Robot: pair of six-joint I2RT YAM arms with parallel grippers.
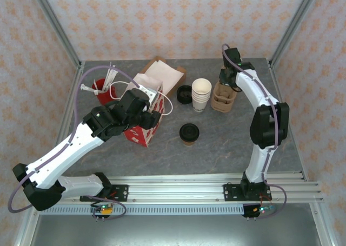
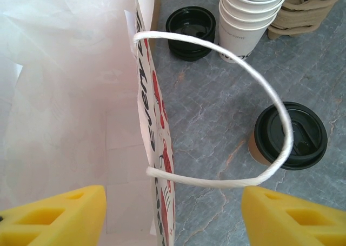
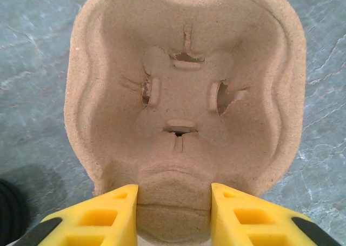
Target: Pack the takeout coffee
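With my left claw (image 2: 173,205) I am holding my yellow fingers (image 2: 54,216) spread wide, gripping nothing, straddling the side wall of the white paper bag with red print (image 2: 81,94) and the base of its looped white cord handle (image 2: 238,67). Just beyond my right-hand finger, the tan paper takeout coffee with its round black lid (image 2: 290,135) is standing upright on the grey marbled table (image 2: 216,105), outside the bag. With my right claw (image 3: 174,203) I am pinching the narrow middle bridge of the moulded brown pulp cup carrier (image 3: 184,67), a finger lying against each side.
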